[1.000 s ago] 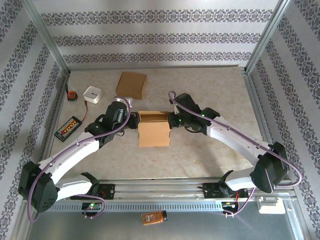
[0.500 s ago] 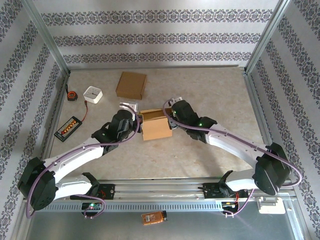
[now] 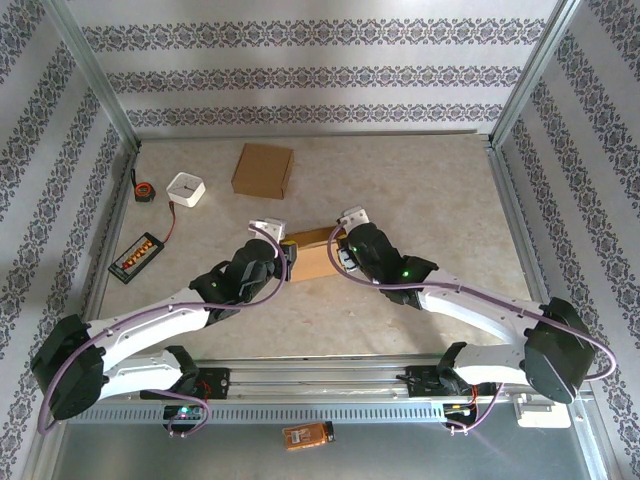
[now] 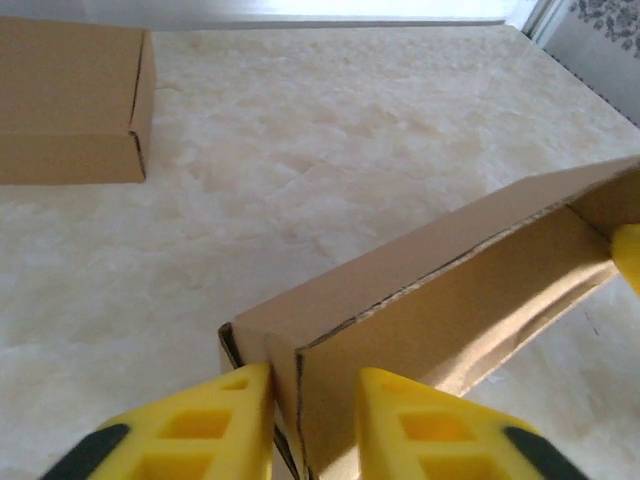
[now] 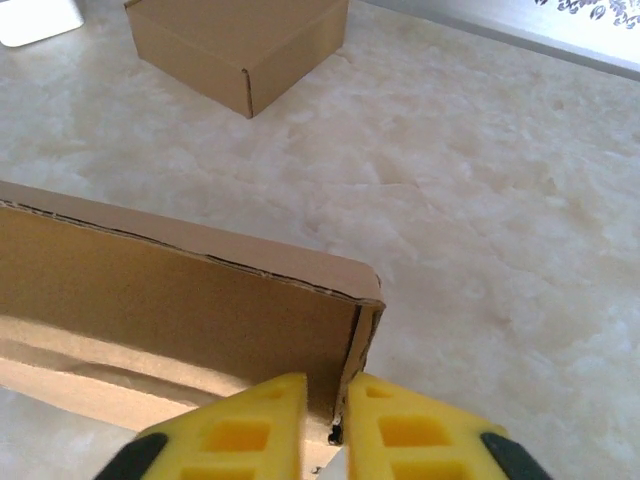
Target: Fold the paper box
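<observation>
The brown paper box stands open-topped on the table between my two grippers. In the left wrist view my left gripper straddles the box's left end wall. Its outer finger rests against the wall and the inner one stands off it, so the jaws are open. In the right wrist view my right gripper straddles the box's right end wall, with the jaws a little apart and a thin gap on the inner side. From above, the left gripper and right gripper sit at opposite ends.
A finished cardboard box stands at the back. At the left are a white square block, a tape measure and a black tray of orange pieces. Metal frame posts and patterned walls close in the table.
The box has hardly moved and still stands upright, slightly turned, its rim only a little lower. Both grippers stayed at its ends and their jaws have parted.
</observation>
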You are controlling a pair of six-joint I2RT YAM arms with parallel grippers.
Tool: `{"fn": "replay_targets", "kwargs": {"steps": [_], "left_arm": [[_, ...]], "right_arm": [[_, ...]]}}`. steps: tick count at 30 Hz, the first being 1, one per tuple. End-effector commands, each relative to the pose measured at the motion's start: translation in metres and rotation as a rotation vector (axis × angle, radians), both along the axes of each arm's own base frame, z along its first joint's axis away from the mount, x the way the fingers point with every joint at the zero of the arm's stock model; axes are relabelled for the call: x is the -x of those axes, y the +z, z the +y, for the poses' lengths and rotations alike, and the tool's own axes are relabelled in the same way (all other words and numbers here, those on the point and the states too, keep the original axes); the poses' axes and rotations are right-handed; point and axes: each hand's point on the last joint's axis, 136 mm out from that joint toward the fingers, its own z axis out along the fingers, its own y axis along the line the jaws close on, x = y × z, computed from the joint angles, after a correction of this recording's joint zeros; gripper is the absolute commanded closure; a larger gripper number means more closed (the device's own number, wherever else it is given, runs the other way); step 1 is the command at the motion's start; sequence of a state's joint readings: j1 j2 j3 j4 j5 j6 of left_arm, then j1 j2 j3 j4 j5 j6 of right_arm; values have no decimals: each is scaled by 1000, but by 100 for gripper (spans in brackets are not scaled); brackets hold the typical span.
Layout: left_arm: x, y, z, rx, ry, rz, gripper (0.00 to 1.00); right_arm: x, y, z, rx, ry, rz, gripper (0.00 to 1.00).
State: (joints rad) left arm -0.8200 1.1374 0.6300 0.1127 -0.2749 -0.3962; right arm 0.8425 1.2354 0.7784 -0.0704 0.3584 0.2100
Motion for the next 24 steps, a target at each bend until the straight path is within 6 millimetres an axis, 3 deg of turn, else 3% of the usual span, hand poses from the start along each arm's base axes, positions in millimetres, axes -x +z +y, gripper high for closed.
{"fn": "replay_targets", "kwargs": {"steps": [1,6,9,17,24], "left_arm": [[19,1,-21,19,-100,28,66],[21,11,-9,34,-52,17,51],[24,16,-2,41,-29,17,48],[31,36,3,116,-34,-14,45],[38,77,13,348,65,38,40]], "right_arm": [[14,15,17,-68,85,-7,77],[17,34,13,-98,84,-35,69],[18,43,7,-109,67,-55,62],[25,56,-2,-134,64,-61,47],[42,92,-12,-291,57,49,39]]}}
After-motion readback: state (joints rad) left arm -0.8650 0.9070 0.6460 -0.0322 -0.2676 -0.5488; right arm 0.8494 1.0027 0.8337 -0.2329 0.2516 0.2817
